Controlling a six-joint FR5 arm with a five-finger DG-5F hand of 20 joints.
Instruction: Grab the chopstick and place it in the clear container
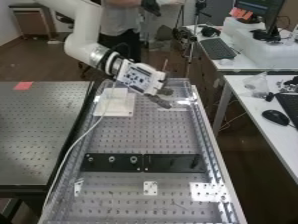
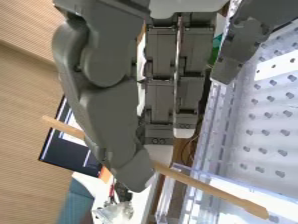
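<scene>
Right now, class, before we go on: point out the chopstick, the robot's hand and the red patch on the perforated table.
Chopstick point(image 2: 216, 192): wrist view, on its bare wooden shaft.
Hand point(image 2: 110, 120): wrist view, on the digit crossing the chopstick.
Red patch point(image 1: 22, 86): high view, on its middle.

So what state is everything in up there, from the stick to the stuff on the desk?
Chopstick: held off the bench.
Hand: gripping the chopstick.
Clear container: standing; I can't tell whether anything is inside.
Black plates: lying flat, end to end.
Keyboard: lying flat on its desk.
Mouse: resting on the desk.
Plastic bag: crumpled.
</scene>
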